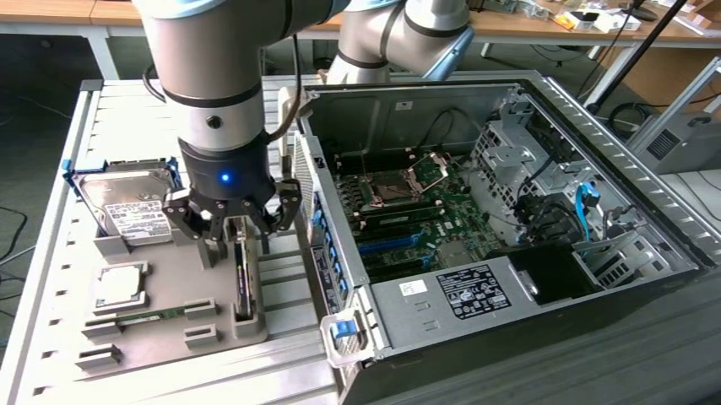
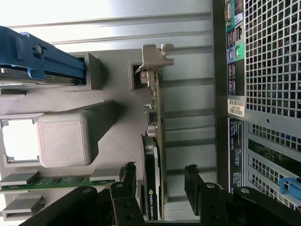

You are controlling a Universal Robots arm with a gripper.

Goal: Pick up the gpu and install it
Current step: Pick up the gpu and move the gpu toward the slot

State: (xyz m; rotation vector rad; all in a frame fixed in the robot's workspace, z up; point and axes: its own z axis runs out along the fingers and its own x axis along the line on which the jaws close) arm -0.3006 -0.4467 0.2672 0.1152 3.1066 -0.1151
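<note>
Gripper (image 2: pixel 159 172) open, jaws straddling upright gpu (image 2: pixel 157 117) in tray (image 1: pixel 169 288), on the exterior view's left of case (image 1: pixel 383 110). Seemingly no contact yet. Centre, then close squarely on card faces.

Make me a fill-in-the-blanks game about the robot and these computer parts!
The gpu stands on its ____ in the grey holder.
The pincer has one finger on each side of the gpu, and it is ____.
The memory stick lying in the holder is coloured ____.
The hard drive sits in a frame coloured ____.
Missing words: edge; open; green; blue.
</note>
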